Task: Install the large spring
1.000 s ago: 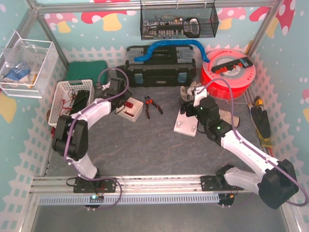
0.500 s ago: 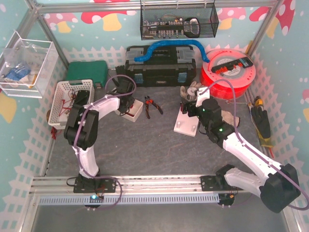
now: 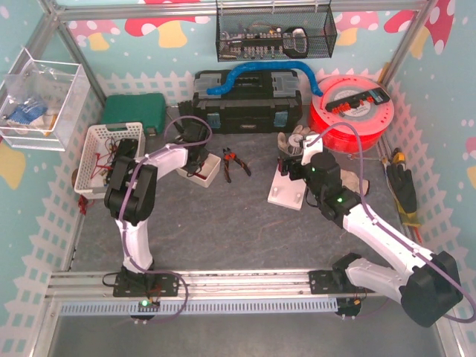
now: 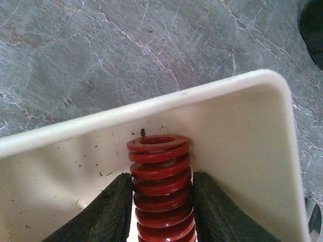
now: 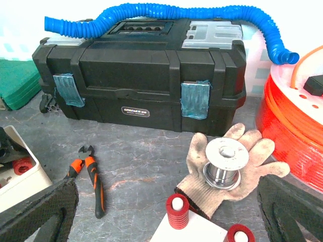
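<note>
Left hand (image 4: 161,187) clamps the ribbed red spring (image 4: 159,161) in a smooth cream tray (image 4: 242,116), base cropped; right hand (image 5: 166,190) seemingly released.

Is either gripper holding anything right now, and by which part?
The left gripper grips the red spring by its coiled sides, just below its top end, inside the white tray. The right gripper is open, holding nothing.

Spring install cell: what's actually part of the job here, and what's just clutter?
Job: large red spring, gripped in the left hand; cream tray beneath it; white base plate with two red springs on posts.
Clutter: black toolbox, blue hose, pliers, glove, metal spool, orange reel.
</note>
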{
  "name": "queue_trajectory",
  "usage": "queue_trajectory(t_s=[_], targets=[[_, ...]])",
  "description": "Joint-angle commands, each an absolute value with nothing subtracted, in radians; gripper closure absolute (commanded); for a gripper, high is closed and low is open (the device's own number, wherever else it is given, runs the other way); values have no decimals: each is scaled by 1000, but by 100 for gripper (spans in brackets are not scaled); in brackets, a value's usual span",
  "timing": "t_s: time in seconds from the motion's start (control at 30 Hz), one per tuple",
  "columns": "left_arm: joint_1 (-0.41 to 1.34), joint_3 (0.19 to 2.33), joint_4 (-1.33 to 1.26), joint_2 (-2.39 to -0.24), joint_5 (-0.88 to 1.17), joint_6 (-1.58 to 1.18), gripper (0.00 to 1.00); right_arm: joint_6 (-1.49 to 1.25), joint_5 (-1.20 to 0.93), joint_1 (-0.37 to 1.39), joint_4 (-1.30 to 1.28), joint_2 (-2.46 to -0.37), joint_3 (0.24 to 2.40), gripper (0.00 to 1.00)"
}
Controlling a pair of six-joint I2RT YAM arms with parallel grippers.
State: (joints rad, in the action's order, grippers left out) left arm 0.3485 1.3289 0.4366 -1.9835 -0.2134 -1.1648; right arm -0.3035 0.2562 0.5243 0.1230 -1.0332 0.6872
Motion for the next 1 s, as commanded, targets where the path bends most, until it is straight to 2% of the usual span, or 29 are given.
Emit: queue_trajectory(t_s=[0.0,0.2,0.23,0.3,0.57,0.73,0.87,0.97], targets=[[351,1337,452,-2042,-224,-1209,63,-297,276,524,145,-1040,677,4],[347,1338,455,-2041,-235,-1227,69,-297,278,524,145,-1042,677,4],[341,1338,459,-2044,-220,-1237,69,-298,276,524,146,-1040,677,4],[336,1336,473,-2049,-204,-1254,62,-298,276,524,145,-1036,675,4],[338,1336,477,-2063,-222,-1272,66,-297,285,524,144,-1022,673,4],[336,1335,485,-2059,-223,-1282,59,-298,284,523,146,-1019,670,4],[336,1319,493,-2029,-242,-1298,72,-297,286,523,143,-1015,671,4],[336,1319,499,-2013,-262,-1304,70,-298,289,524,144,-1008,668,4]])
